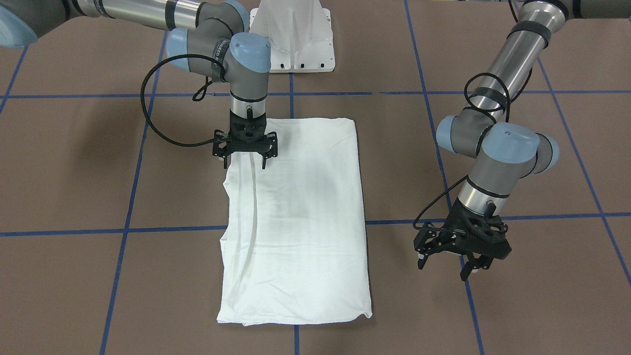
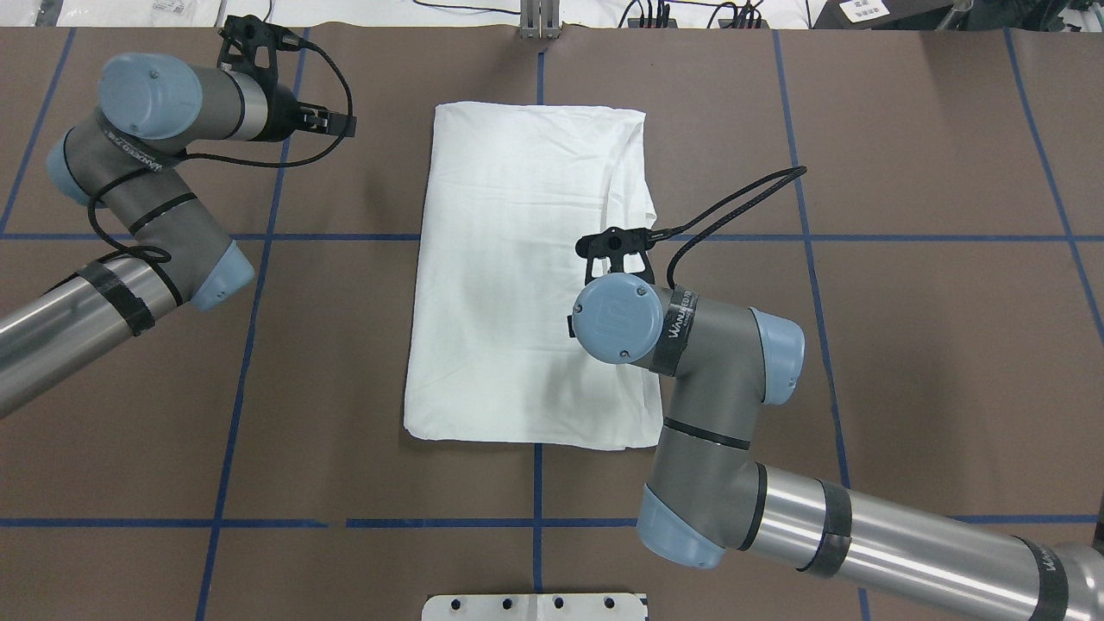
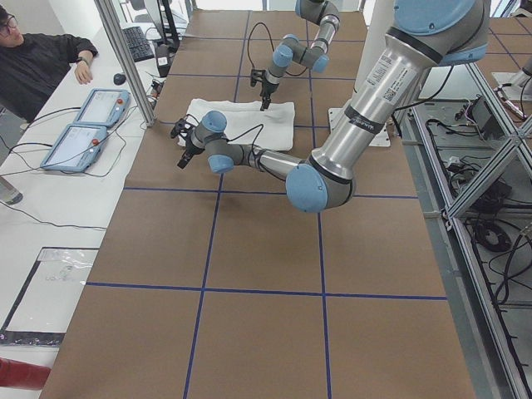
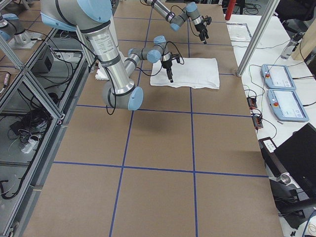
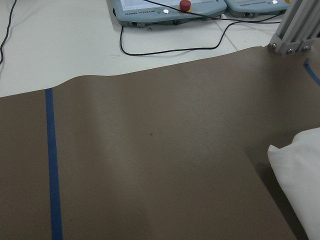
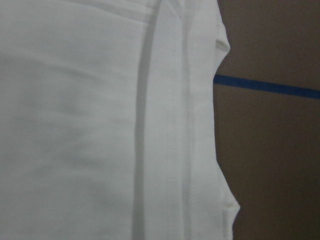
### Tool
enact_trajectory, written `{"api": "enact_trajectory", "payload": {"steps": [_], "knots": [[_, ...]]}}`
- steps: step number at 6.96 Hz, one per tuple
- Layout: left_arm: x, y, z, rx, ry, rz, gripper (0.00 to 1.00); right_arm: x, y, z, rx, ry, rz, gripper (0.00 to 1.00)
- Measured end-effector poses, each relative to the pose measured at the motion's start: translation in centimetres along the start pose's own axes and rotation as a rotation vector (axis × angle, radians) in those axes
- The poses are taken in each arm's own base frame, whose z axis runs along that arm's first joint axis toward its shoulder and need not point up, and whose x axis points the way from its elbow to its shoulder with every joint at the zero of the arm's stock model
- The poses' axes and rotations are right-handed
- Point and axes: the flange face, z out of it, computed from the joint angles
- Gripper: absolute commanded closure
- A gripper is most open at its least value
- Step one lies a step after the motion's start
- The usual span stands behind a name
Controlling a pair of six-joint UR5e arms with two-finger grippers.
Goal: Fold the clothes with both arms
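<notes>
The white shirt [image 1: 300, 217] lies folded into a long rectangle in the middle of the table [image 2: 906, 345], with a seam running along one long edge [image 6: 175, 125]. My right gripper [image 1: 245, 157] points straight down over the shirt's corner nearest the robot base, on the seam side. Its fingers are spread open with nothing between them, and whether they touch the cloth is unclear. My left gripper [image 1: 445, 266] hovers open and empty above bare table, well off the shirt's other long edge. In the left wrist view only a corner of the shirt [image 5: 300, 175] shows.
The white pedestal base [image 1: 296, 39] stands at the robot's side of the table. Blue tape lines [image 1: 123, 230] grid the brown surface. A seated person [image 3: 33, 58], two teach pendants [image 3: 91, 116] and a metal post [image 3: 125, 58] are beyond the far edge.
</notes>
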Motion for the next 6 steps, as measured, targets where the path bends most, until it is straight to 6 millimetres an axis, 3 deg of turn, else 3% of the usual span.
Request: {"api": "enact_trajectory", "payload": {"steps": [4,6], "knots": [[-0.1,0.0,0.0,0.000,-0.001,-0.001,0.00,2.4,-1.1,1.6,-0.023,0.091,-0.028,0.00],[0.0,0.1,0.0,-0.001,-0.001,0.000,0.00,6.3,-2.3,2.8,-0.037,0.153,-0.069,0.00]]}}
